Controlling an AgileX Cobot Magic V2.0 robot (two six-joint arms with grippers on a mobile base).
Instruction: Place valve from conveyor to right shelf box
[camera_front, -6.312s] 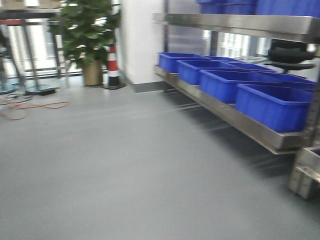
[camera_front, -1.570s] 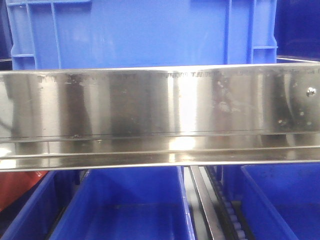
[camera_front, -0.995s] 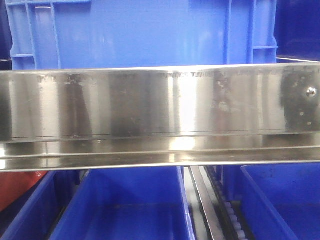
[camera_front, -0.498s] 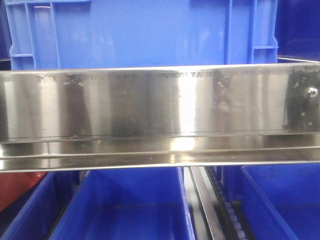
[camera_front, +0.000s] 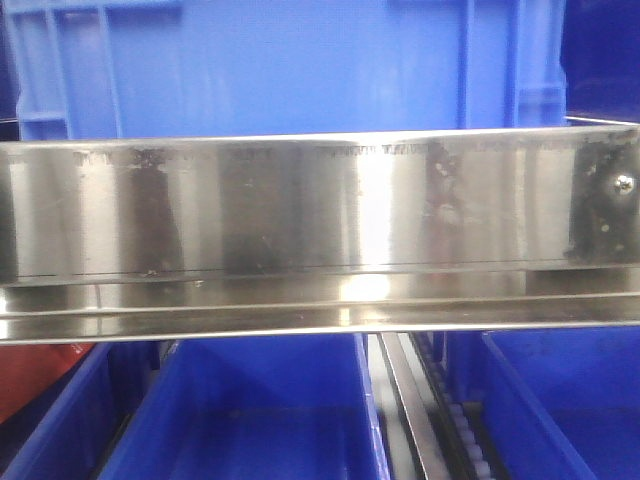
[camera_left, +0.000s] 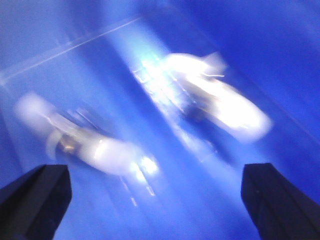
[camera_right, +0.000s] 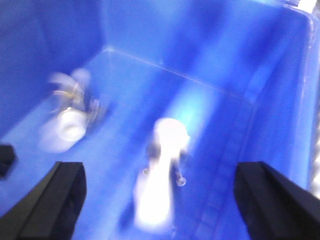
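In the left wrist view my left gripper (camera_left: 157, 207) is open and empty above the floor of a blue box (camera_left: 280, 60). Two blurred shiny silver valves lie below it, one on the left (camera_left: 95, 147) and one on the right (camera_left: 220, 102). In the right wrist view my right gripper (camera_right: 167, 212) is open over the same blue box (camera_right: 225, 45). A bright blurred valve (camera_right: 162, 175) lies between its fingers, and a second valve (camera_right: 67, 125) lies to the left. The conveyor is out of view.
The front view is filled by the shelf's mirror-like steel rail (camera_front: 320, 220). A blue box (camera_front: 290, 65) stands above it, and two blue boxes (camera_front: 250, 410) (camera_front: 570, 400) stand below. A roller track (camera_front: 440, 415) runs between the lower boxes. Something red (camera_front: 30, 375) shows at the lower left.
The base has gone from a far view across the floor to close against the shelf rail. Over the last second a dark reflection has grown at the rail's right end.
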